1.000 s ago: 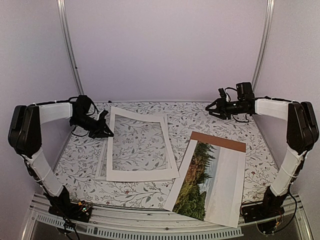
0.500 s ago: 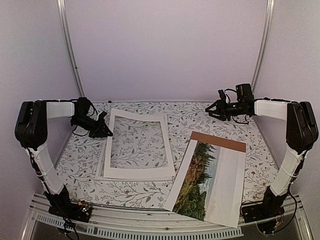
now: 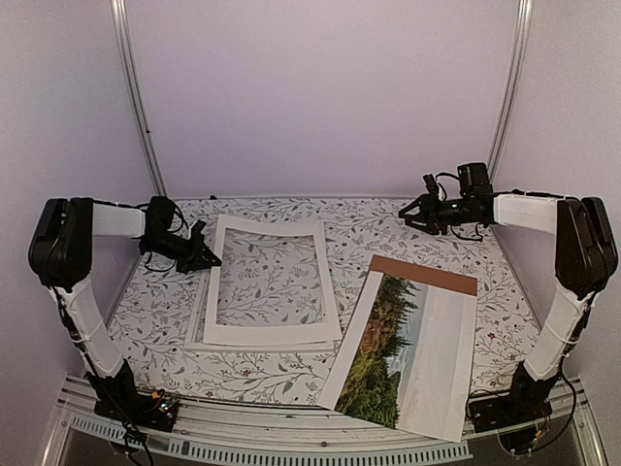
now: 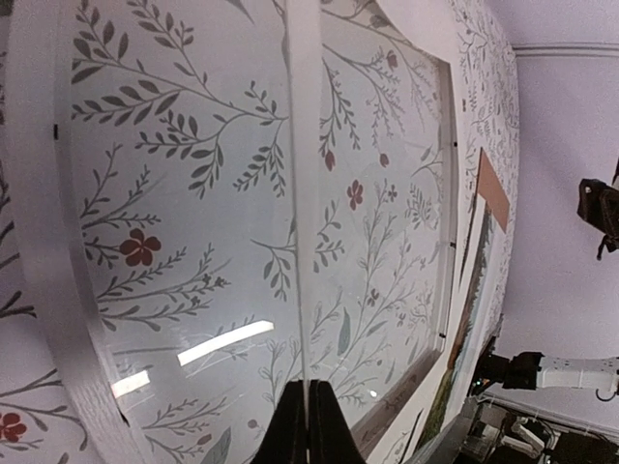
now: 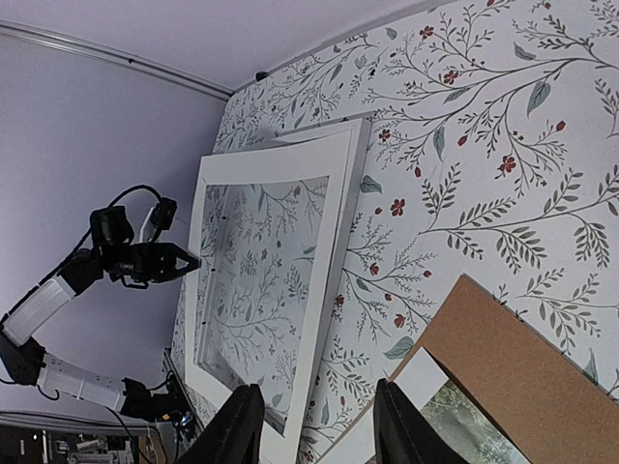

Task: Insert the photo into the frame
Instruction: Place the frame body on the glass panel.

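Two sets of jaws. Left jaws: pressed together on the left edge of the mat (image 3: 272, 333), at the left of the surface (image 3: 155, 311). Right jaws: spread, holding nothing, above the far right. Mat lies on the frame (image 4: 53, 222), slightly askew. Photo (image 3: 403, 354): near right, atop the board (image 3: 427, 274), beside the frame.

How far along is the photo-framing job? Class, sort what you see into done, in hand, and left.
Done: the frame lies open, its backing board out beside it. In hand: the left gripper is shut on the left edge of the white mat, over the frame. Left: the photo lies on the backing board, not in the frame; the right gripper hangs open, empty.
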### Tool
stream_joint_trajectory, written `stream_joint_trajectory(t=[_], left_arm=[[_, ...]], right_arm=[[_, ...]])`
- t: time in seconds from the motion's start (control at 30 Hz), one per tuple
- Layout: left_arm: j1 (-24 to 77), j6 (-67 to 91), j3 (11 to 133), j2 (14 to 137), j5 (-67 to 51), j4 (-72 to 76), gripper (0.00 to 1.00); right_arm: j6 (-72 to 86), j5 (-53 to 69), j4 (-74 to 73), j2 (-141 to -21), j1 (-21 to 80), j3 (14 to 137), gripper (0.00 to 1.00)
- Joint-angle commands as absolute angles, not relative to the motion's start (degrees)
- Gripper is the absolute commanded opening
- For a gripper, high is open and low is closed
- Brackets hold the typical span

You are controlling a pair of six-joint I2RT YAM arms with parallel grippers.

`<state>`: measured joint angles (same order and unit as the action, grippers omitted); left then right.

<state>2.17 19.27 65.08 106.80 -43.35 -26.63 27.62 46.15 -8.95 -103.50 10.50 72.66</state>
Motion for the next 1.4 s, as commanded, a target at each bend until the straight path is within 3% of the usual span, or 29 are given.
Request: stream_joint_trajectory(t=[0.0,0.37,0.7,1.07,1.37], left_arm=[[1.3,21.6,64.0,106.5,-45.3,-20.9,0.00],[0.0,10.6,70.2,108.7,-38.6,-36.3,0.00],[0.0,5.8,75.3,111.2,-36.0,-40.9,0.00],[1.0,14.3,71.2,108.9,-50.0,-28.2,0.00],[5.4,18.6,70.9,105.2,-54.8,-23.6,0.00]], right_arm=[[27.6,46.2,-8.4,-104.4,10.6,71.7,0.43],[27.7,46.4,-7.5,-104.2,10.6,70.4,0.43],[27.4,46.5,-7.5,-104.9,10.6,69.9,0.43],[27.9,46.3,-6.2,-105.6,10.7,68.3,0.43],[27.7,46.2,-6.3,-105.8,10.6,67.9,0.42]])
